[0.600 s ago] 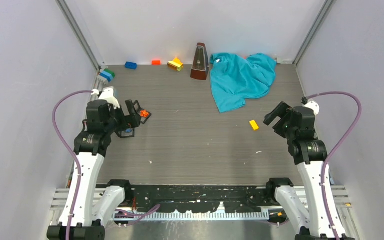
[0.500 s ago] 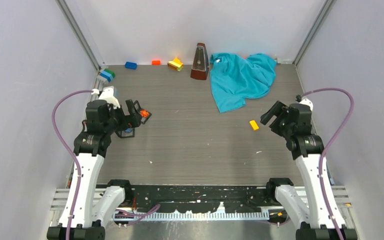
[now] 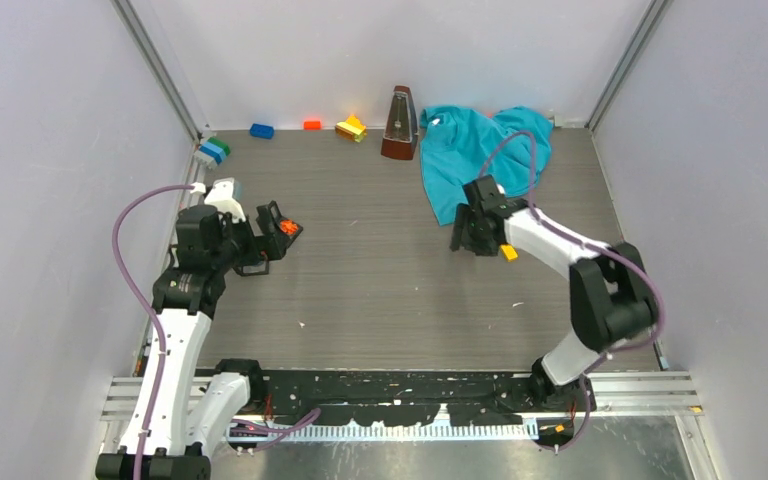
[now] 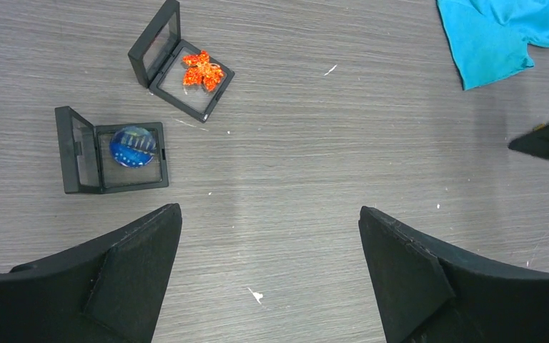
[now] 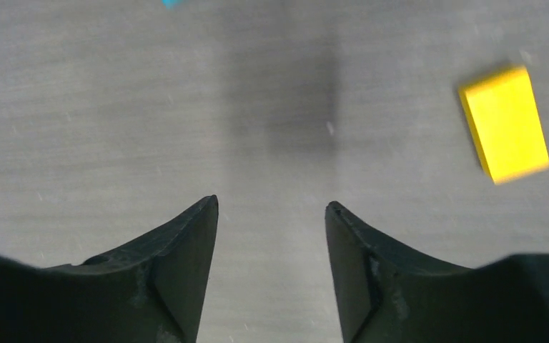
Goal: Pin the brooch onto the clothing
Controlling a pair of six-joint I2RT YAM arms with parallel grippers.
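Clothing (image 3: 490, 150) | heaped just beyond right fingers (image 5: 179, 271) | not touching | fingers parted

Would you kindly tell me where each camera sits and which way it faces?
Top external: fixed high at the near edge, facing down at the table; left arm and right arm show.
Left wrist: on the left arm, looking down at the orange brooch and T-shirt; open left gripper shows.
Right wrist: low over the table, facing down at a yellow block; open right gripper shows.
Shared: top and left wrist both show the T-shirt.
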